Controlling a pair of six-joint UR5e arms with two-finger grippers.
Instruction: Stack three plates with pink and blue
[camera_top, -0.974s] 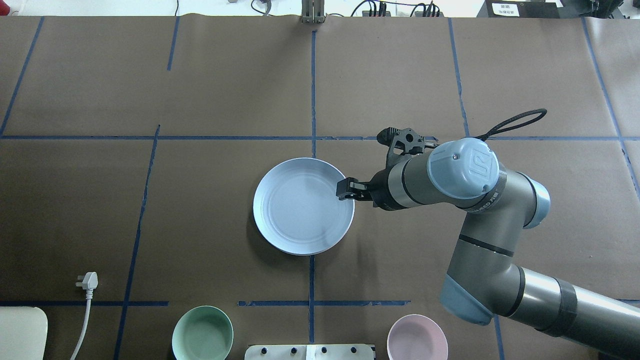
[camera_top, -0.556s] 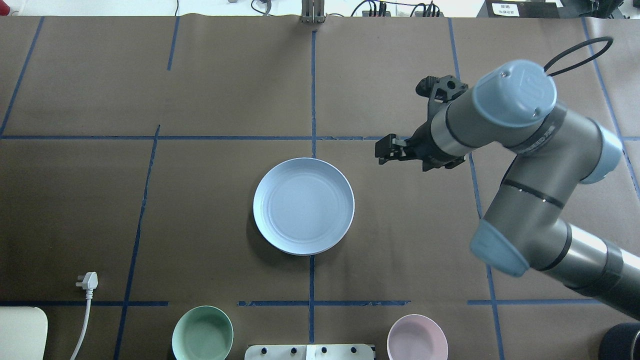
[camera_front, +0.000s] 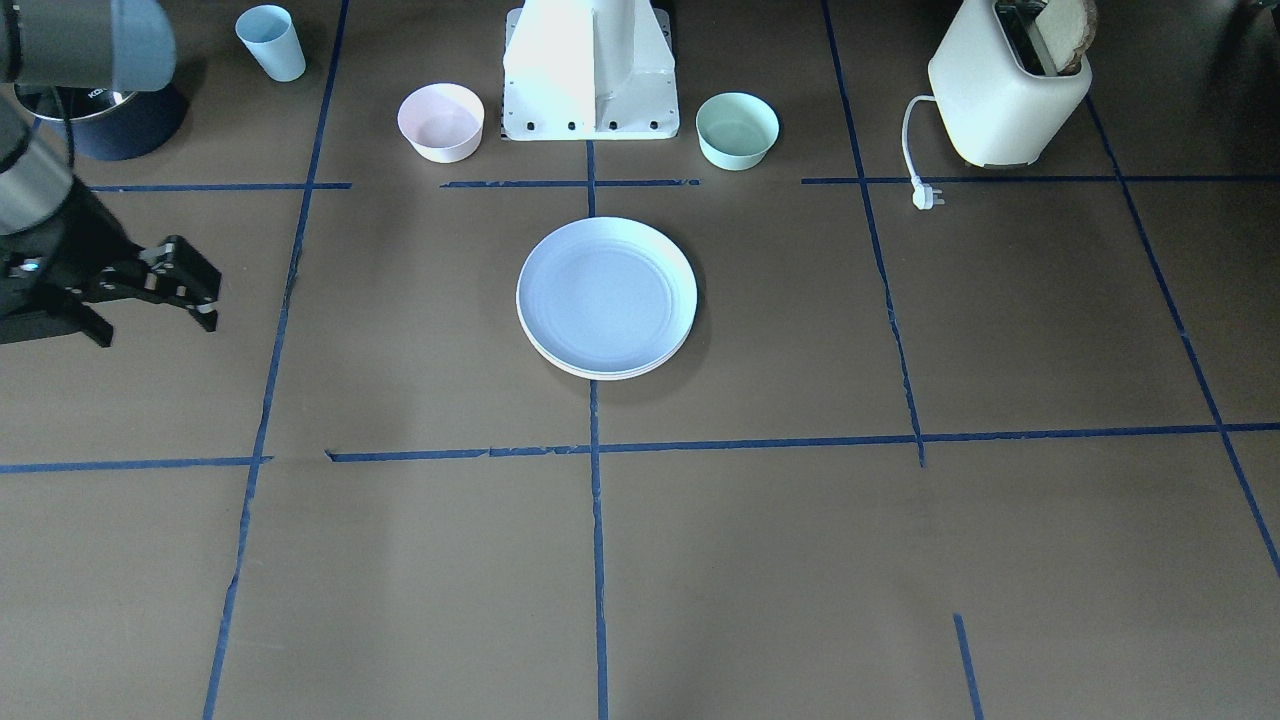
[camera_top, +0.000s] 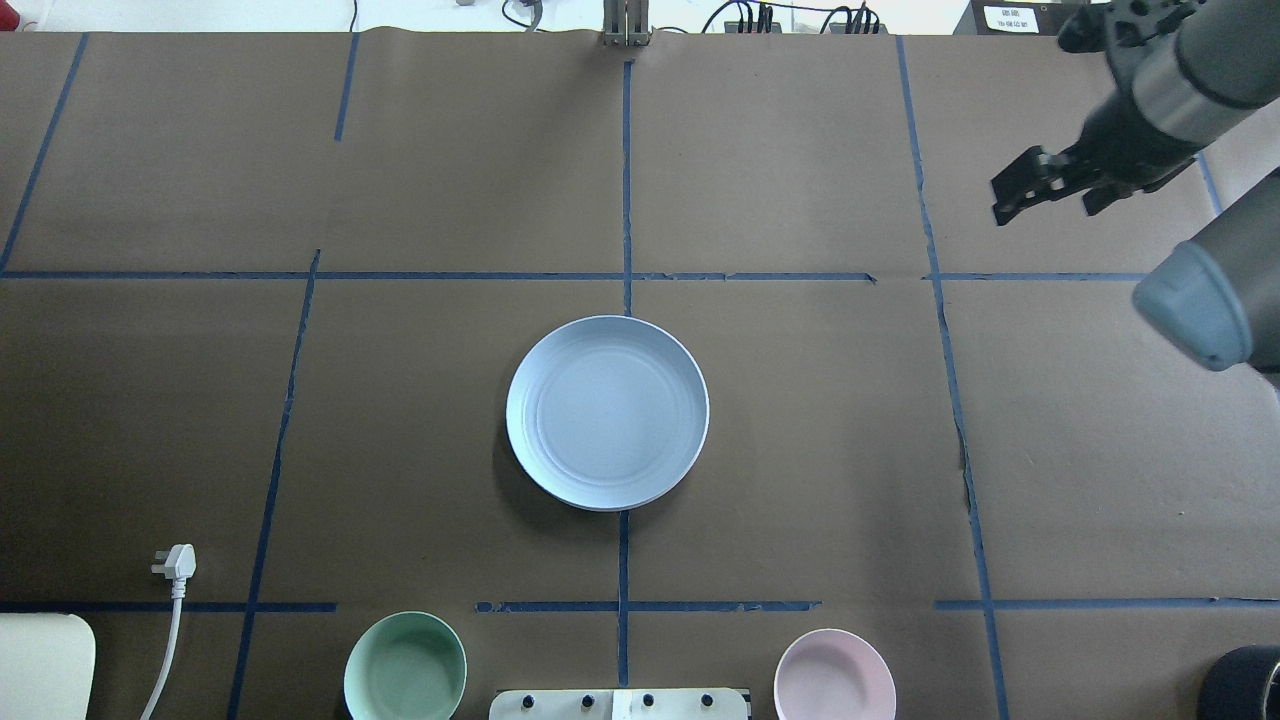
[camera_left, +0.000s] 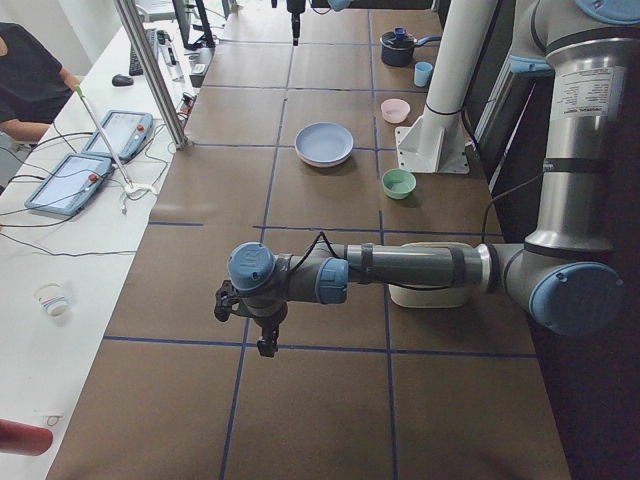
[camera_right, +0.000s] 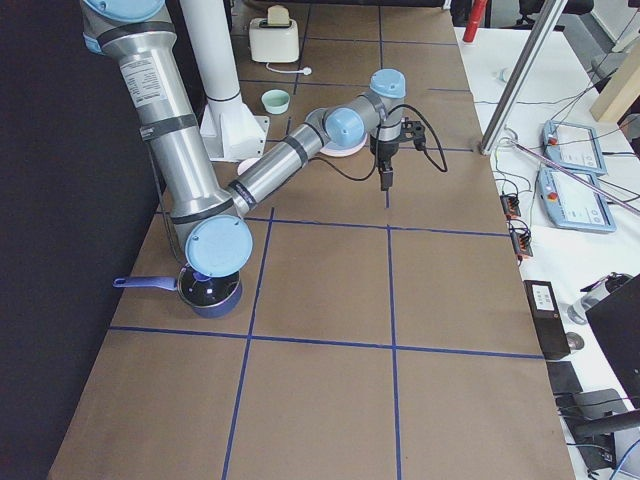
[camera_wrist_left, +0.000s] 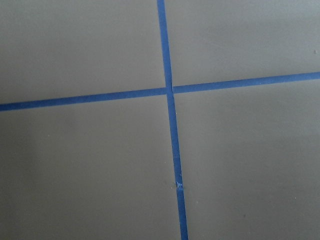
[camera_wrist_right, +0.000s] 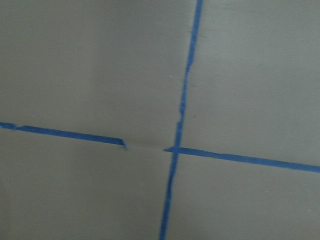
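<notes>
The pale blue plate (camera_top: 607, 412) lies on top of a stack at the table's centre. In the front view (camera_front: 606, 295) pale rims of plates (camera_front: 600, 372) show under it; I cannot make out their colours, so the pink and cream plates are hidden. My right gripper (camera_top: 1003, 200) is open and empty, raised far to the right of the stack, also seen in the front view (camera_front: 207, 295). My left gripper (camera_left: 265, 343) shows only in the exterior left view, far from the stack; it is empty, but I cannot tell whether it is open.
A small pink bowl (camera_top: 834, 674) and a mint-green bowl (camera_top: 405, 666) stand near the robot base (camera_front: 590, 70). A toaster (camera_front: 1005, 90) with its plug (camera_top: 175, 562), a blue cup (camera_front: 271, 42) and a dark pot (camera_front: 110, 115) stand along the robot's side.
My right gripper left the blue plate's right rim and swung up and away to the far right. The plate stack stayed still.
</notes>
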